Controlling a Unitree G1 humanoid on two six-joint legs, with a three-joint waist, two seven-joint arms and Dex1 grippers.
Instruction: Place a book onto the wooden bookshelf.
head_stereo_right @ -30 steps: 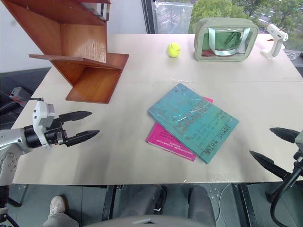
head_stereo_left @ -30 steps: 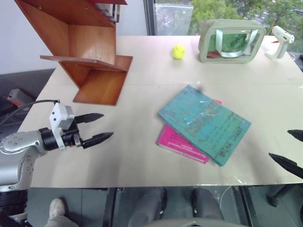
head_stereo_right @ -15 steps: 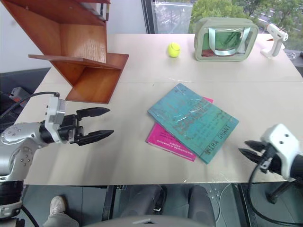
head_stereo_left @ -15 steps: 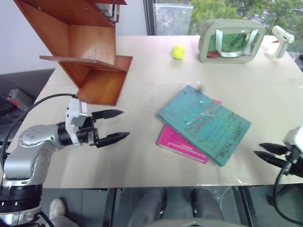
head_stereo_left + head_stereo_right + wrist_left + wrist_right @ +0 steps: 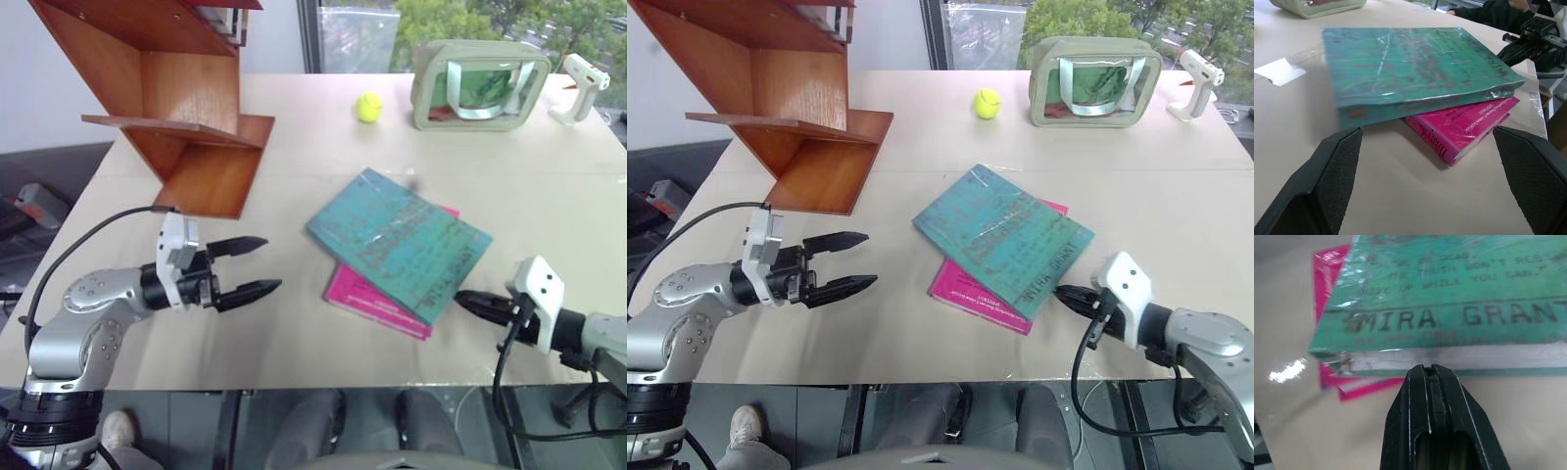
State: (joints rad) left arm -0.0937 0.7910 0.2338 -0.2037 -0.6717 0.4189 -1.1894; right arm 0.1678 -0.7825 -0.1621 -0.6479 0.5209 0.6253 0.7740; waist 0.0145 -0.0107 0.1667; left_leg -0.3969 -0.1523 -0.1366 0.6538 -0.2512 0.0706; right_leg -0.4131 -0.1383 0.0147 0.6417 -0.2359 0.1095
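A: Nearest to us, the left gripper hangs over the table with its two black fingers spread wide, pointing toward the books. The right gripper sits at the near right, its fingers pressed together into one tip right at the edge of the book. From the head views we cannot tell whether that tip touches the cover.

B: The right wrist view helps us there: we see the closed fingers up against the pale page edge, nothing pinched between them, and dark lettering on the teal cover just above.

A: The left wrist view gives us the opposite side. We see the teal book lying flat on top of the pink book, overhanging it, with both left fingers wide apart and nothing between them.

B: From above we see the teal book lying at a slant near the middle of the table, with the pink one poking out beneath its near edge.

A: Farther back on the left stands the wooden bookshelf, well apart from the books.

B: At the far edge we see a pale green bag, and a tennis ball and a white handheld tool, which two neither wrist view shows us.
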